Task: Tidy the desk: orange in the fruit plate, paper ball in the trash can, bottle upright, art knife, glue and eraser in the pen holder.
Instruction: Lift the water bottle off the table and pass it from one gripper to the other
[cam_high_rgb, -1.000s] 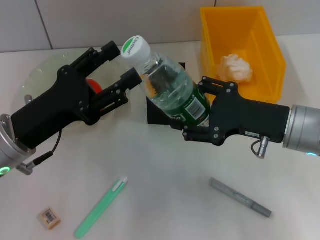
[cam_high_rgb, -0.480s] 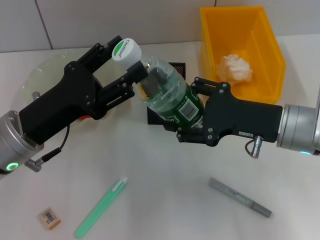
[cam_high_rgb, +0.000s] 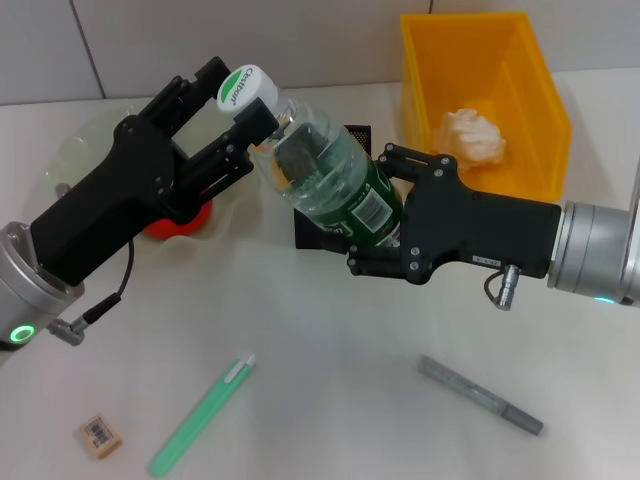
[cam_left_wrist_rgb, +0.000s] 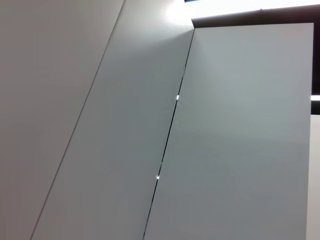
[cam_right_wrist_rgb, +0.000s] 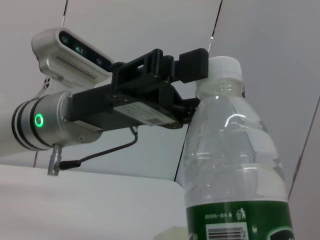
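bottle being passed between two arms, cap end rising

since a second ago, both arms are shifting leftward and the bottle (cam_high_rgb: 335, 185) is tipping its white cap higher. the right gripper (cam_high_rgb: 385, 215) is clenching the bottle around its green label, holding it in the air over the middle of the table, tilted with the cap toward the far left. the left gripper (cam_high_rgb: 235, 125) is reaching in from the left with its fingers spread on either side of the cap and neck, not yet closed on them. behind the bottle, the pen holder (cam_high_rgb: 315, 225) is mostly hidden. the orange (cam_high_rgb: 175, 222) is sitting in the fruit plate (cam_high_rgb: 80, 150) at far left, and the paper ball (cam_high_rgb: 470, 135) is lying in the trash can (cam_high_rgb: 520, 110) at far right. the eraser (cam_high_rgb: 100, 437) is waiting at near left.

to do this step well, the left fingers should be closing squarely on the neck before the right hand lets go; a loose pinch on a smooth, rounded bottle is likely to let it swing or slip. it should then be lowered base-first, clear of the pen holder.
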